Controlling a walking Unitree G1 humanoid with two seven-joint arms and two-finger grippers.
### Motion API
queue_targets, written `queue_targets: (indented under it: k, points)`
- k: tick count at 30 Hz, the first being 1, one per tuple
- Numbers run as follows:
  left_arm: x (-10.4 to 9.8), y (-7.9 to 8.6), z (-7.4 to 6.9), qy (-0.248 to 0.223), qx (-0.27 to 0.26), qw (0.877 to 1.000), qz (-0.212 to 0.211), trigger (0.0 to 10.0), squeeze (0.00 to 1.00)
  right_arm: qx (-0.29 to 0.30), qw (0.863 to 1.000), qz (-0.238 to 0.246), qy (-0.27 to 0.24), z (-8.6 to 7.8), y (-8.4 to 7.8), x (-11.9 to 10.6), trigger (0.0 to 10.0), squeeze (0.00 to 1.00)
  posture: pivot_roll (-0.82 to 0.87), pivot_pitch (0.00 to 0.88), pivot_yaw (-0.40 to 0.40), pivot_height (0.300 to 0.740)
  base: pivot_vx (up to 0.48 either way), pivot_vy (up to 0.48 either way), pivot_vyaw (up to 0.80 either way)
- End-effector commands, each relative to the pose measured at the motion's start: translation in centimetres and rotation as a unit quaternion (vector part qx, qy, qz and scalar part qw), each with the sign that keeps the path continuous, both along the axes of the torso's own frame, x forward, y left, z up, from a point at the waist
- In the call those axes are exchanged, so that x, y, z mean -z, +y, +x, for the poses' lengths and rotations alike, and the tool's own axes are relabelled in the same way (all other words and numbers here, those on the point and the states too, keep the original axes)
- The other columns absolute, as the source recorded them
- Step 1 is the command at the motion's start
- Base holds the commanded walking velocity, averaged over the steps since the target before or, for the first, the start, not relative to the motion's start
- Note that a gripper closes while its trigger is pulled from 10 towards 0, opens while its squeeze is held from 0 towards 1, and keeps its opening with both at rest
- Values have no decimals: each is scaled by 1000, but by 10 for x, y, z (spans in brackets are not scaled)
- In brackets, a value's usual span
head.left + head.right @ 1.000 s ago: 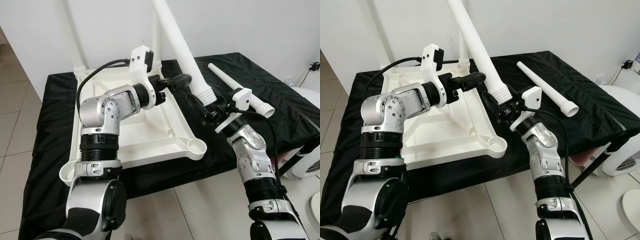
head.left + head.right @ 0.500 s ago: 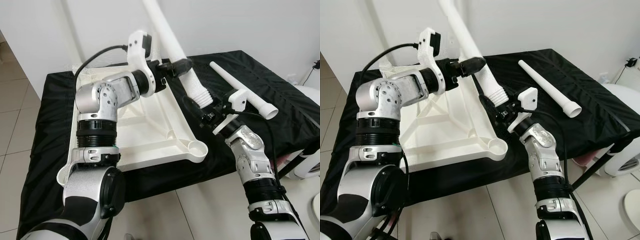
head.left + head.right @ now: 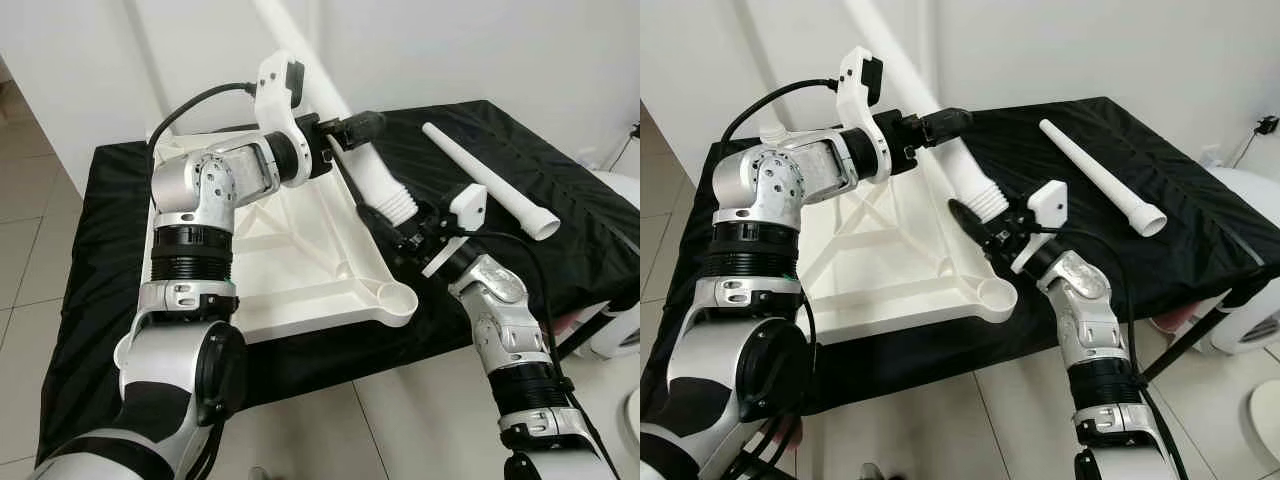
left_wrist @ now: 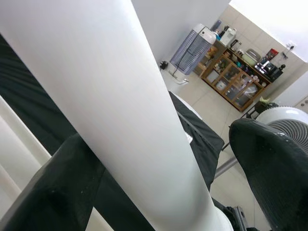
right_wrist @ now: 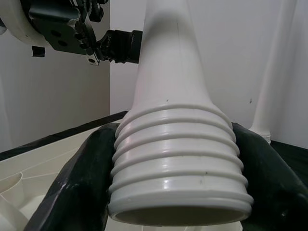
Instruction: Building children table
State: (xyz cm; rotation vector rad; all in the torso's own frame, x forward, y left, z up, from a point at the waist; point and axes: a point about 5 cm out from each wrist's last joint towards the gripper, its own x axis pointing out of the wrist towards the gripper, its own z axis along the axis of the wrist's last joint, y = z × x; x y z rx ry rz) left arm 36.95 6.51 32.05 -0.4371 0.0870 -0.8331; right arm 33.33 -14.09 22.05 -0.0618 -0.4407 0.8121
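Both pincers are at one white table leg (image 3: 375, 180): left pincer (image 3: 352, 128) is open around its shaft, right pincer (image 5: 173, 192) squeezes its threaded end, just above the upturned white tabletop (image 3: 290, 250) on the black-draped worktop (image 3: 100, 240).

Four white tapered plastic legs can be counted. One raised leg (image 3: 375, 180) sits between the claws, one loose leg (image 3: 490, 180) lies on the cloth, and two upright legs (image 3: 141, 80) stand at the far corners, faint against the white wall. There is one white moulded plastic tabletop (image 3: 290, 270), lying underside up, and one black-draped desk (image 3: 90, 300). Two black two-fingered claws are present, the left claw (image 3: 360, 122) and the right claw (image 3: 385, 225).
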Motion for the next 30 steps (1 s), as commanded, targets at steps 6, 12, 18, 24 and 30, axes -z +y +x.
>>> queue_targets:
  k: [6, 12, 18, 24, 30]
  points:
    - [-9, -3, 4, -5, -7, 1000, 3, 10000, 0, -34, 999, -16, 2, -6, 8, 3, 10000, 0, -54, 13, 45, 740, 0, 0, 0]
    - [-15, 3, 10, 4, -34, 999, -11, 10000, 0, -38, 999, -24, 7, -8, 10, 8, 10000, 0, -54, 12, 47, 740, 0, 0, 0]
    - [-18, 9, 14, 8, -46, 999, -21, 8980, 0, -35, 999, -25, 9, -9, 10, 9, 10000, 0, -55, 10, 47, 740, 0, 0, 0]
    - [-17, 13, 17, 12, -54, 998, -23, 10000, 0, -23, 1000, -18, 7, -8, 8, 8, 10000, 0, -54, 12, 47, 740, 0, 0, 0]
    - [-17, 16, 17, 19, -57, 998, -26, 10000, 0, -5, 1000, 1, 0, -6, 5, 4, 10000, 0, -53, 15, 47, 740, 0, 0, 0]
